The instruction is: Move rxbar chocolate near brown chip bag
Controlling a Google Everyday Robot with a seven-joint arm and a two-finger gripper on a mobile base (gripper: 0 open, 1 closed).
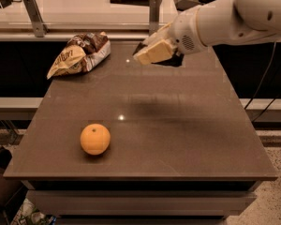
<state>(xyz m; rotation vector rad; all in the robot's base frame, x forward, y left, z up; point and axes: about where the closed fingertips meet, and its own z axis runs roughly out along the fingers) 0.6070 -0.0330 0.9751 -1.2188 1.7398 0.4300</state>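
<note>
Brown table (pixel 178 139): brown chip bag (pixel 79 55) at far-left corner, orange (pixel 95 138) front-left; gripper (pixel 145 54) above the far edge.

— Where is your gripper (pixel 150 54), and what is near it?
— Your gripper hovers over the table's (pixel 187 139) far side. Open tabletop runs left to the brown chip bag (pixel 79 55). The orange (pixel 95 138) sits near the front left, well apart.
</note>
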